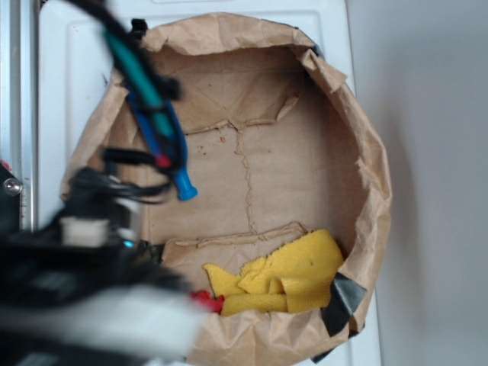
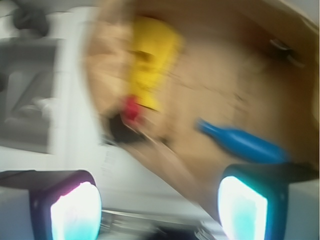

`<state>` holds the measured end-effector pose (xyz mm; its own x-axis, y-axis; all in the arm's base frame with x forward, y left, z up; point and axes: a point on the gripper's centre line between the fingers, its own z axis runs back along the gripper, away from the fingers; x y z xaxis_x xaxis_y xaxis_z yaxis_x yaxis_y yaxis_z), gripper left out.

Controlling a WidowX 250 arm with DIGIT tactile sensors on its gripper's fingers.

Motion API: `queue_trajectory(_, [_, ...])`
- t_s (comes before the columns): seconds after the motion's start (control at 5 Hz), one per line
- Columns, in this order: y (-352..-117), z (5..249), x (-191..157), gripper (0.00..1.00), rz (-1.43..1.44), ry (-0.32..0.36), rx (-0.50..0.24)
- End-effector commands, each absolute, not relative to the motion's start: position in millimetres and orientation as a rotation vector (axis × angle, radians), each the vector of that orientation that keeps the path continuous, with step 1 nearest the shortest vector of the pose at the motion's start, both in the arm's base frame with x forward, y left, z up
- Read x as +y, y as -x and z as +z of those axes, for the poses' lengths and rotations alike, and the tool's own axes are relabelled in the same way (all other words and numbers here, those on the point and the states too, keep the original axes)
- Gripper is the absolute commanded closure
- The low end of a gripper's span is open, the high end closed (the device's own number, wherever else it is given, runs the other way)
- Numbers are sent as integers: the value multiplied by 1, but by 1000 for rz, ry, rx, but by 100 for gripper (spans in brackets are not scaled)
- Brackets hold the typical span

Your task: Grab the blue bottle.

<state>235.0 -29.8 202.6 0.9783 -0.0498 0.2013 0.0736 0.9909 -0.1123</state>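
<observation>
Exterior, blue bottle (image 1: 162,137): smooth plastic, lying in the left part of a crumpled brown paper bag (image 1: 366,152), long axis running top to bottom, narrow neck toward the bottom, partly behind cables.
Exterior, yellow cloth (image 1: 293,276): soft, folded, at the bag's near right.
Exterior, surface (image 1: 69,69): white, under the bag.
Wrist, blue bottle (image 2: 245,142): blurred, neck pointing left.
Wrist, hand (image 2: 157,205): released, fingers wide apart, nothing between them, short of the bottle.
</observation>
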Motion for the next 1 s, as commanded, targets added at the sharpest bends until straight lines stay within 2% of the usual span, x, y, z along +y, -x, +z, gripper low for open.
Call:
queue_trajectory(0.0, [-279, 171, 14, 0, -249, 177, -251])
queue_trajectory(0.2, [-268, 140, 32, 0, -347, 142, -220])
queue_trajectory(0.6, [-269, 126, 52, 0, -277, 93, -156])
queue_trajectory(0.8, [-269, 126, 52, 0, -277, 93, -156])
